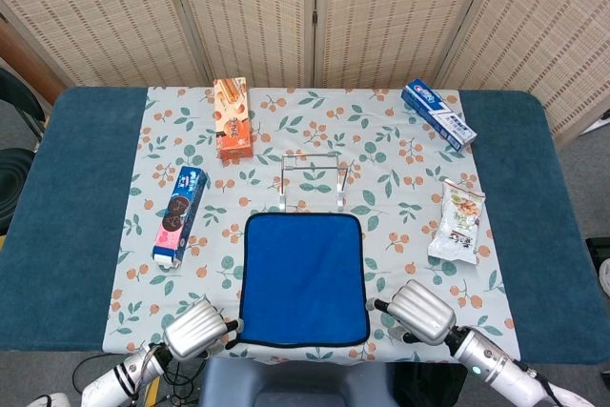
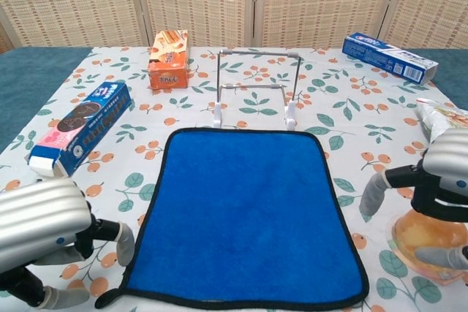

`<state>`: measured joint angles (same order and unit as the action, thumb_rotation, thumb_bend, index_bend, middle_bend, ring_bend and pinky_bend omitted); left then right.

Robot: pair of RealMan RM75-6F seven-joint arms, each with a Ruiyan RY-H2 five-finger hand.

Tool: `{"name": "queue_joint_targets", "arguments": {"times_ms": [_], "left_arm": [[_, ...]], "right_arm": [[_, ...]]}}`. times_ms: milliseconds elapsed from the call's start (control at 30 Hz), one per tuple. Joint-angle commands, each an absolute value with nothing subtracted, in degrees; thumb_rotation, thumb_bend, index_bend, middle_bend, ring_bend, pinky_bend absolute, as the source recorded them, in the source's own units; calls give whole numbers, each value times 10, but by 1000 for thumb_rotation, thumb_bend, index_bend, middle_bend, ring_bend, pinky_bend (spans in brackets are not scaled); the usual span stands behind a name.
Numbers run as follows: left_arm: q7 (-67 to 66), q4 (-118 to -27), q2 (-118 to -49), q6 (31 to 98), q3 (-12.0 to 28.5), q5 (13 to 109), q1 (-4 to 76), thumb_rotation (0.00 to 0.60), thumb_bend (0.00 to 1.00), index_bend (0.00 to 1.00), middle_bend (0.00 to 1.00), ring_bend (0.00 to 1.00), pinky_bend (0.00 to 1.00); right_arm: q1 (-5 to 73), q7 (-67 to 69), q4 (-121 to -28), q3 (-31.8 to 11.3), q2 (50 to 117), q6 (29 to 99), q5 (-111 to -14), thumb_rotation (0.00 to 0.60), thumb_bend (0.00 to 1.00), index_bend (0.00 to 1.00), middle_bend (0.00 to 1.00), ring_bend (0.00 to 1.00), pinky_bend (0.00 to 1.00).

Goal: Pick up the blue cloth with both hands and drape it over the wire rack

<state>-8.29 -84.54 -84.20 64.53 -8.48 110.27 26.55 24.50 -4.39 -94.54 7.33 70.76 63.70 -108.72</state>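
Observation:
The blue cloth with black edging lies flat on the near middle of the table. Just behind it stands the small wire rack, upright and bare. My left hand hovers at the cloth's near left corner, its fingers apart and empty, a fingertip close to the hem. On the other side, my right hand sits beside the cloth's right edge, open, holding nothing.
A floral tablecloth covers the table. On it lie a blue cookie box, an orange box, a toothpaste box, a snack bag and a wrapped bun under my right hand.

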Motion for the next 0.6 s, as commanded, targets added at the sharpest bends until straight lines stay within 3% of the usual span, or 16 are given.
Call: {"name": "queue_joint_targets", "arguments": {"times_ms": [33,600], "left_arm": [[-88,-845,-849,639,-83,1096,270,600,221,421,1000,937,1000],[-124,-849,-878,604,-76,1051,288,600,221,421,1000,937,1000]], "right_arm": [[246,-43,-944,75,709,638,-1085,600,242,352,930,897,1000],[248,-30,-929,87,714,656,-1080,600,242,352,929,897,1000]]}}
